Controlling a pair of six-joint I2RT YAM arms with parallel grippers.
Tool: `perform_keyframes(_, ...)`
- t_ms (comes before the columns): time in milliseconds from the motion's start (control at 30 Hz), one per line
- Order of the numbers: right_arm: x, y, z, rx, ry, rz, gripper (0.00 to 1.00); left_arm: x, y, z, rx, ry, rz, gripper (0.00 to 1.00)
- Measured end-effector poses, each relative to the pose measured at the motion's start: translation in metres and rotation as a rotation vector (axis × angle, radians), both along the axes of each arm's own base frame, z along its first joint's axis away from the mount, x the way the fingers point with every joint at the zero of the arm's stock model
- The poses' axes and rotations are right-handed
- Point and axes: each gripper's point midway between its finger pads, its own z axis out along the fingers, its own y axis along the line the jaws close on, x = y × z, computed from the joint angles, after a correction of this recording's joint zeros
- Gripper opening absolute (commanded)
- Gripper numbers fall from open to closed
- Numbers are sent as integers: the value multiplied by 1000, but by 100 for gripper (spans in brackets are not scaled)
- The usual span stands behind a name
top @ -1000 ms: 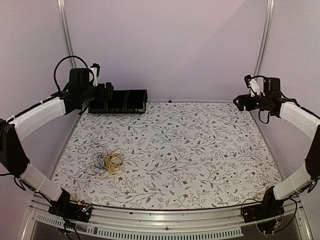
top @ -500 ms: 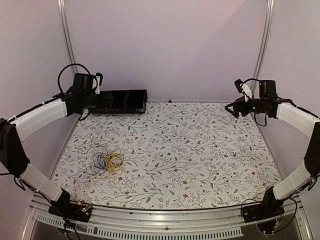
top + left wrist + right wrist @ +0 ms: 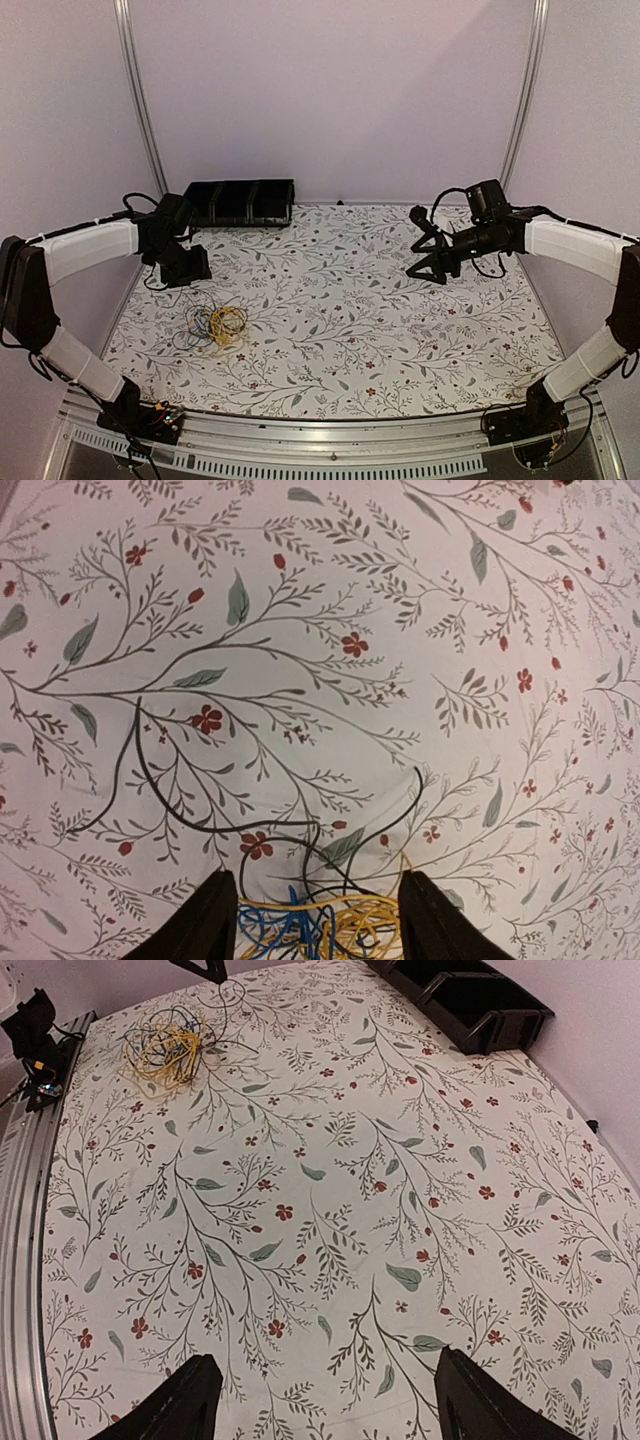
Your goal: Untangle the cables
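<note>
The cables [image 3: 216, 324] lie in a small tangle of yellow, blue and black loops on the flowered cloth at the near left. My left gripper [image 3: 186, 268] hangs just behind the tangle, open and holding nothing. In the left wrist view the cables [image 3: 352, 922] show at the bottom edge between the two fingertips of the left gripper [image 3: 316, 916], with black strands trailing away over the cloth. My right gripper [image 3: 426, 258] is open over the far right of the cloth, well away from the tangle. The right wrist view shows the cables [image 3: 165, 1042] far off, and the right gripper [image 3: 330, 1400] has nothing in it.
A black bin with compartments [image 3: 240, 203] stands against the back wall at the left, also visible as the black bin [image 3: 470, 1000]. An aluminium rail [image 3: 320, 430] runs along the near edge with both arm bases on it. Walls close in the left, back and right.
Both arms have come down from high at the back. The left gripper dropped toward the cloth just behind the cables and its jaws narrowed. The right gripper swung inward and down.
</note>
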Motion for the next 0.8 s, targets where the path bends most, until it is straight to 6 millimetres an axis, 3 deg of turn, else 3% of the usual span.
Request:
perform_keyframes(200,-10,12,-13,-13,46,54,77,-7,36,-21,-73,70,263,60)
perform_keyframes(333,-9,13,-15,-13,54,58,77,5,38,-23,-140,51,369,56)
perform_keyframes(533,-10,14,-14,-8,56,62,77,17,37,-42,-170,88,467,39)
perform_keyframes(567,-10,15,-14,-8,58,61,77,19,37,-47,-169,103,480,33)
perform_keyframes(600,-10,15,-14,-7,59,61,77,20,38,-52,-168,116,492,20)
perform_keyframes(667,-10,16,-13,-5,58,61,77,21,38,-58,-169,130,513,1)
perform_keyframes(800,-10,18,-12,0,51,62,76,33,35,-50,-179,101,493,0)
